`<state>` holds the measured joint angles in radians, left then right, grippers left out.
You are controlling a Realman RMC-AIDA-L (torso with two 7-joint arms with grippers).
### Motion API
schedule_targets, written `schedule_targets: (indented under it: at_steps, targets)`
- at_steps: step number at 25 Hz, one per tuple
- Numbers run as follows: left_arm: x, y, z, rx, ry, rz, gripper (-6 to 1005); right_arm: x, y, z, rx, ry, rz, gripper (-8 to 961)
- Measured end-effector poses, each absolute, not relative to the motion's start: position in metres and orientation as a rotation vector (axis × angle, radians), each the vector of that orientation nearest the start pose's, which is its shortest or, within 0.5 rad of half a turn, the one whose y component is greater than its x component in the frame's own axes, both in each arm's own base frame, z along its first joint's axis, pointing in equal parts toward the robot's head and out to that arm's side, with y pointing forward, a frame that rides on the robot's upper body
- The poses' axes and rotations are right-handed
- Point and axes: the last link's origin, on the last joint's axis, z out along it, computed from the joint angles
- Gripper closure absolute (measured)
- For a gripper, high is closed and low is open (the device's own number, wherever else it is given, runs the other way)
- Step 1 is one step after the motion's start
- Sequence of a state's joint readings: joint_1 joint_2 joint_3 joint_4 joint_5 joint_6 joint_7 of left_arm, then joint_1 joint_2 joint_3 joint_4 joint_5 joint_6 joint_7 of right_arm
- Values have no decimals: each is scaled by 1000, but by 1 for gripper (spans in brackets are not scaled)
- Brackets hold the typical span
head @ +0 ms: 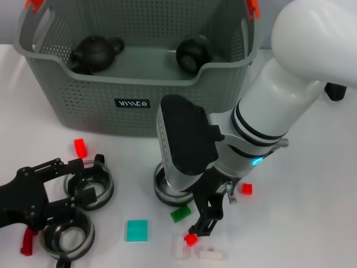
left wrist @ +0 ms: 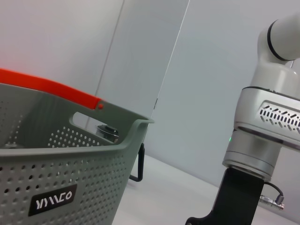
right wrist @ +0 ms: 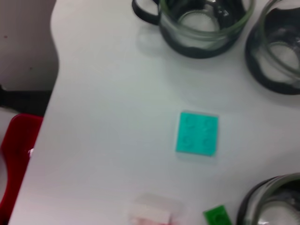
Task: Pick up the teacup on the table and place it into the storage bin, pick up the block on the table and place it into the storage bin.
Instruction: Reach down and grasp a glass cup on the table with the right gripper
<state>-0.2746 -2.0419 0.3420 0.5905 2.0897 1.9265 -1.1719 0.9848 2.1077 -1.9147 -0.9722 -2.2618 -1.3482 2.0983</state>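
The right pincer [head: 196, 233], lower centre, is open by a small red block [head: 191, 239]; the left pincer [head: 75, 187], lower left, sits released above a glass teacup [head: 90, 187].

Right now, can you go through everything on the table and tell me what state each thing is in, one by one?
storage bin: upright, holding two black teapots
glass teacups: three on the table, upright, none in the bin
teal flat block: lying flat on the table, untouched
green block: on the table beside the right arm
red block: on the table by the right gripper fingers
left gripper: open, fingers above a teacup
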Motion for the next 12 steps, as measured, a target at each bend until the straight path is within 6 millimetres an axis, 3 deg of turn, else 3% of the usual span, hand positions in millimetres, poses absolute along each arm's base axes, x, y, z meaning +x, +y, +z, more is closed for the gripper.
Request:
schedule_targets:
  at_steps: [12]
  targets:
    - [-328,221,35,-2560,-720,-997,236,94,337,-139,-3064,-318,-673,70]
